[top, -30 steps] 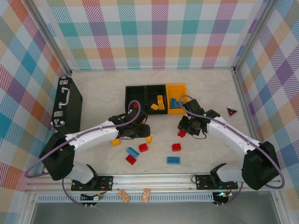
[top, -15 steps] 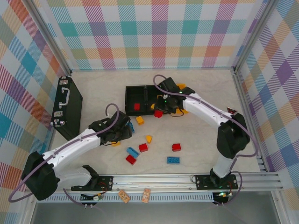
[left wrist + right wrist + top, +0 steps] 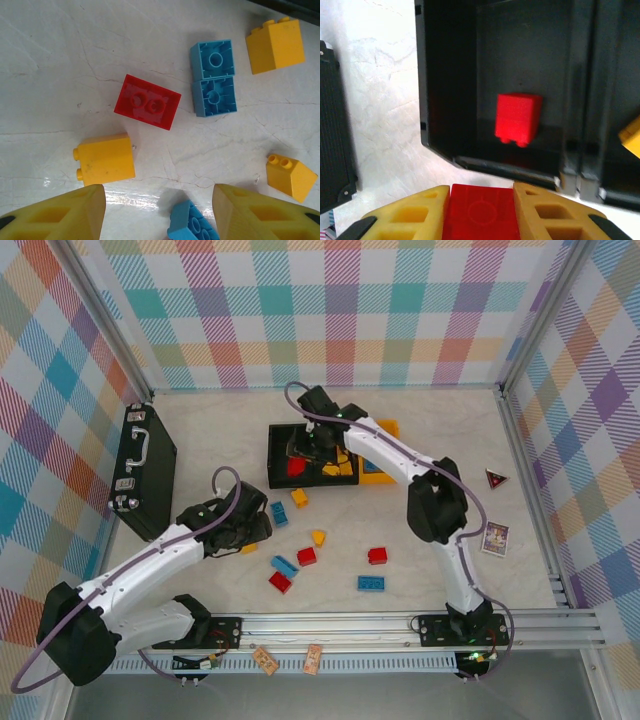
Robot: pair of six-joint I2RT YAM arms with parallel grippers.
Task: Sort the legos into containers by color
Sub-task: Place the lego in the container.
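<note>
My right gripper (image 3: 481, 200) is shut on a red lego (image 3: 481, 215) at the near rim of the left black container (image 3: 450, 75), where another red lego (image 3: 518, 118) lies. From above, the right gripper (image 3: 306, 445) hangs over that container (image 3: 278, 452); the middle black container (image 3: 322, 433) has yellow legos (image 3: 340, 464), and the orange-yellow container (image 3: 385, 430) ends the row. My left gripper (image 3: 157, 220) is open low over the table, a blue lego (image 3: 192, 225) between its fingers and a yellow lego (image 3: 105, 159) just beyond the left one. Red (image 3: 147, 101), blue (image 3: 215, 77) and yellow (image 3: 275, 45) legos lie farther off.
A black briefcase (image 3: 140, 470) lies at the left wall. A red-and-black triangle (image 3: 497, 477) and a small card (image 3: 494, 537) sit at the right. More loose legos, red (image 3: 378, 556) and blue (image 3: 371, 583), are scattered in front of the containers.
My right arm carried the red lego leftward from beside the middle container to the left black one. My left arm drew back toward the near left, away from the containers.
</note>
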